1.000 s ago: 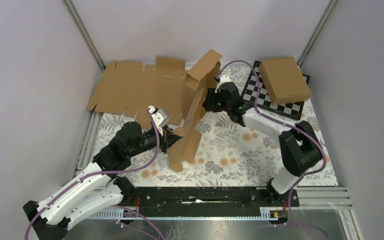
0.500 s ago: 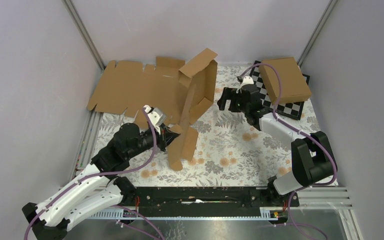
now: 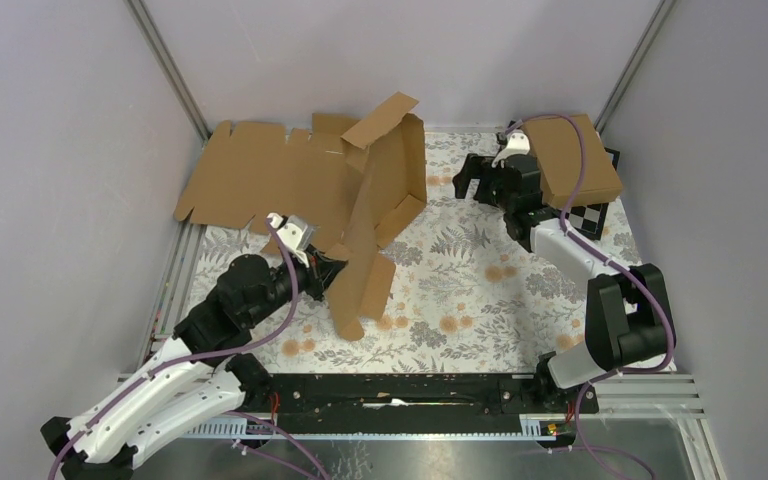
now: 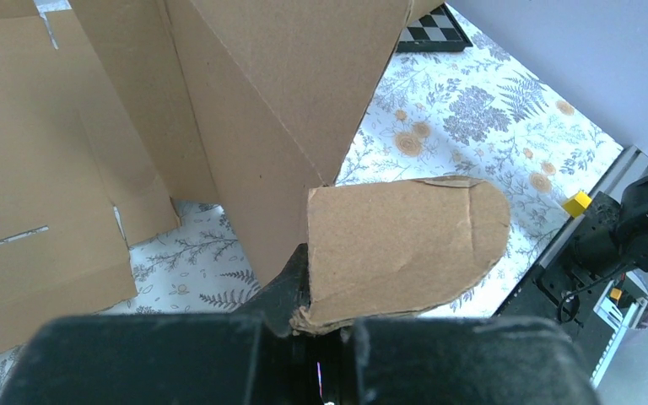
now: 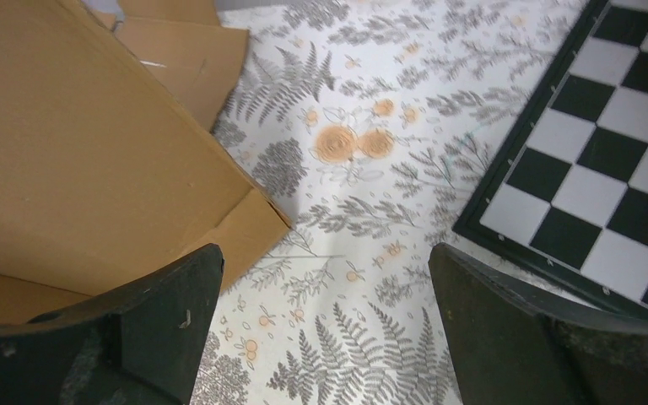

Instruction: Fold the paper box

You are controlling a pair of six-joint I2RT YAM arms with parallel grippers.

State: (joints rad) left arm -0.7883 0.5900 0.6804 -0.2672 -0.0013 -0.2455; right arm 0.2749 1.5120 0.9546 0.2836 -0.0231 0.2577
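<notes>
The paper box [image 3: 385, 205] is a brown die-cut piece standing half folded on the floral mat, its tall panels leaning left over the mat. My left gripper [image 3: 328, 272] is shut on a rounded flap at its near lower corner; in the left wrist view the flap [image 4: 405, 245] sticks out of the gripper [image 4: 329, 325]. My right gripper [image 3: 473, 180] hangs open to the right of the box, apart from it. The right wrist view shows only mat between that gripper's [image 5: 325, 278] fingers, with the box [image 5: 76, 152] at the left.
A wide flat cardboard sheet [image 3: 260, 180] lies at the back left, partly under the box. A chessboard [image 3: 590, 215] at the back right carries another closed brown box [image 3: 570, 160]. Grey walls enclose the mat; a black rail [image 3: 410, 395] runs along the near edge.
My right gripper opened off the box's upper panel and drew back right toward the chessboard. The box's panels swung left. My left arm shifted slightly left, still holding the flap.
</notes>
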